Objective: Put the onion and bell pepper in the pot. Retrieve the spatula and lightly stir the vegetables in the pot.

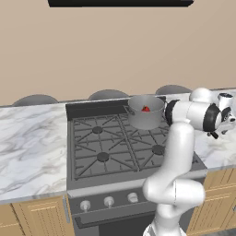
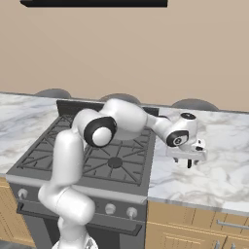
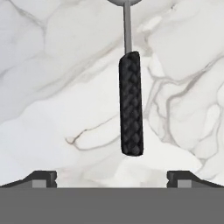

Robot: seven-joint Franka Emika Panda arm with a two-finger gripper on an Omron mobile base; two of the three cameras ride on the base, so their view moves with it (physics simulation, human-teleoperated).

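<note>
Gripper point(image 3: 112, 177) is hovering over the marble counter point(image 3: 52, 87), jaws spread wide, holding nothing. Spatula point(image 3: 131, 105) is lying flat below. Bell pepper point(image 1: 145, 109) is sitting in the pot point(image 1: 145, 117).

Red bell pepper point(image 1: 145, 109) in grey pot point(image 1: 146, 118); spatula point(image 3: 131, 108) flat on marble.

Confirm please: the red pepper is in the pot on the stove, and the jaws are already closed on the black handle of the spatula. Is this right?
Not quite. The jaws are open: in the hand view the spatula lies free on the marble counter, its black handle between the two spread fingertips and untouched. The rest holds: the red pepper sits in the pot on the stove.
</note>
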